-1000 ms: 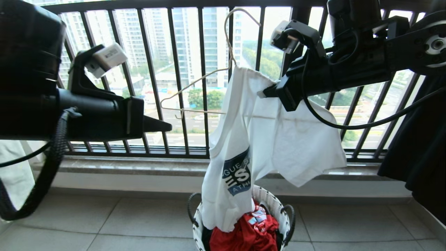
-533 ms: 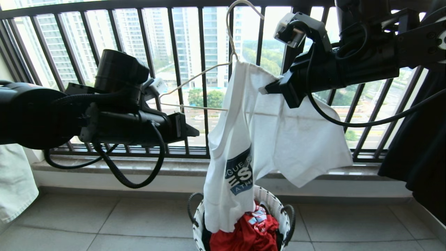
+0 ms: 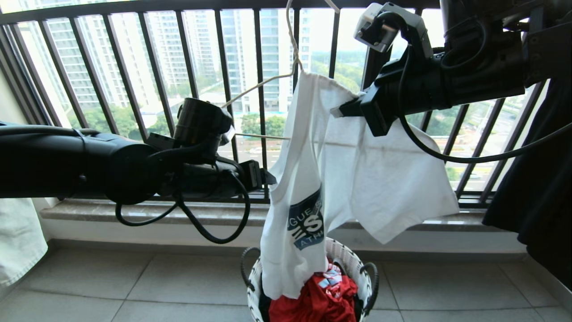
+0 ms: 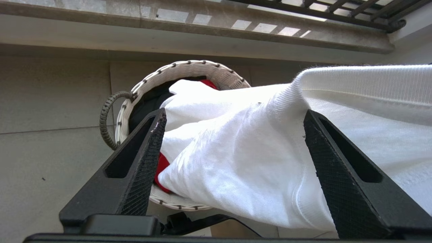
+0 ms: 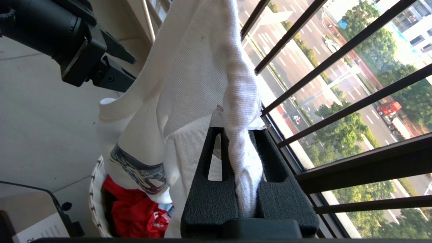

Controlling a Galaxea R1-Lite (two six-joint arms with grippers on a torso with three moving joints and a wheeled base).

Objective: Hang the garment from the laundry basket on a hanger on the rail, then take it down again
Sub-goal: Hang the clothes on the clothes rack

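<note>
The garment [image 3: 357,179], a white T-shirt with a dark blue chest print, hangs bunched from the hanger [image 3: 259,82], whose left arm is bare. The hanger's hook runs out of the top of the head view, and the rail is out of view. My right gripper [image 3: 344,109] is shut on a fold of the garment [image 5: 189,67] just below the hanger's neck. My left gripper [image 3: 268,179] is open at the garment's left edge. Its fingers [image 4: 148,162] stand wide on either side of a loose fold with ribbed trim [image 4: 236,152]. The shirt's lower end rests in the laundry basket [image 3: 353,264].
A red cloth [image 3: 317,299] fills the basket on the tiled floor. The black window guard [image 3: 187,67] and a stone sill [image 3: 134,212] lie behind. A black shirt [image 3: 536,179] hangs at the right and a pale cloth [image 3: 18,241] at the far left.
My left arm has swung down and to the right, up to the garment's left edge, and its gripper has opened wide around a fold. The right gripper keeps its hold.
</note>
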